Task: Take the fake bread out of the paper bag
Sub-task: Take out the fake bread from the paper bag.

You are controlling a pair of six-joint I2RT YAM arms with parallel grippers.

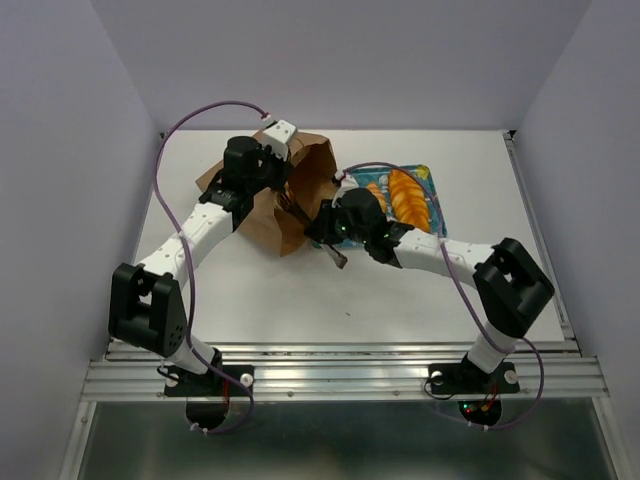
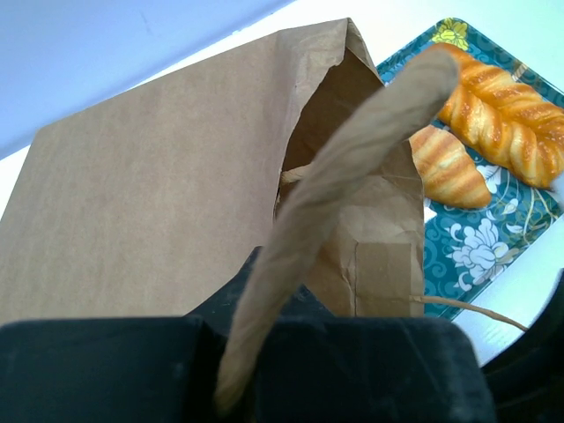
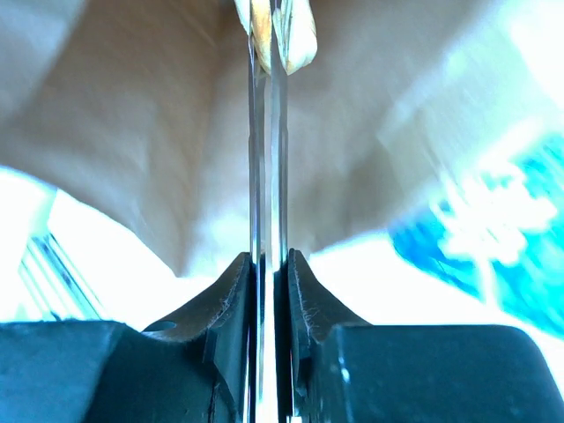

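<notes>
The brown paper bag (image 1: 268,205) lies on its side with its open mouth towards the tray; it also shows in the left wrist view (image 2: 159,185). My left gripper (image 1: 283,180) is shut on the bag's twisted paper handle, its fingers (image 2: 106,370) holding the mouth open. My right gripper (image 1: 323,234) is shut on thin metal tongs (image 3: 267,159) that reach into the bag's mouth. Whether the tong tips pinch a bread piece, and which, I cannot tell. A long loaf (image 2: 507,115) and a croissant (image 2: 449,167) lie on the tray.
The teal floral tray (image 1: 428,180) sits right of the bag, behind my right arm. A cord handle (image 2: 467,307) trails from the bag towards the tray. White walls close in the table at the back and sides.
</notes>
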